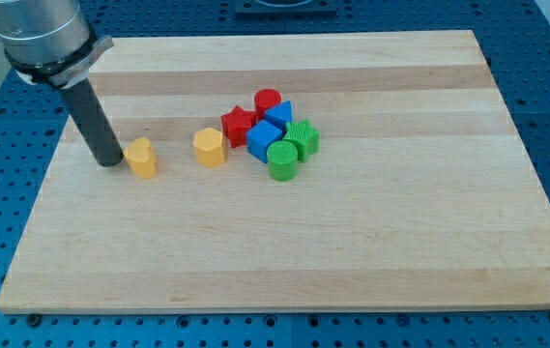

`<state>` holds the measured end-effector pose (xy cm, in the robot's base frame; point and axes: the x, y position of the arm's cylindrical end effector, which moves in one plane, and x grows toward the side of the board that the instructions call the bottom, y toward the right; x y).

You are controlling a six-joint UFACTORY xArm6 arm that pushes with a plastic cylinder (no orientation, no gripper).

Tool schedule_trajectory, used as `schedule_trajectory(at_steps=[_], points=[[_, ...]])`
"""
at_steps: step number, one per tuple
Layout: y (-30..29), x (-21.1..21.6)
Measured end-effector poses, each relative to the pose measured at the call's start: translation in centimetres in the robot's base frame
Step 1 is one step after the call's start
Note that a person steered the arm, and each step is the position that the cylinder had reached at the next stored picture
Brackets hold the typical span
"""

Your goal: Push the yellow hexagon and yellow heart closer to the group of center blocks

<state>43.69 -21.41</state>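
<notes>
My tip (109,160) rests on the board at the view's left, just left of the yellow heart (142,157) and almost touching it. The yellow hexagon (210,148) sits a short way to the right of the heart. Right of the hexagon is the centre group, packed together: a red star (239,125), a red cylinder (268,101), a blue cube (278,117), a second blue block (263,140), a green block (303,139) and a green cylinder (282,160). A small gap separates the hexagon from the red star.
The wooden board (352,251) lies on a blue perforated table (4,145). The arm's grey body (38,34) hangs over the board's upper left corner.
</notes>
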Motion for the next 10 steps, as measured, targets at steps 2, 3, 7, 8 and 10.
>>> schedule_trajectory(at_steps=[2, 3, 7, 8, 10], points=[[6.6, 2.5], [3.5, 4.2], [6.5, 3.6], [6.2, 2.7], [12.0, 1.7]])
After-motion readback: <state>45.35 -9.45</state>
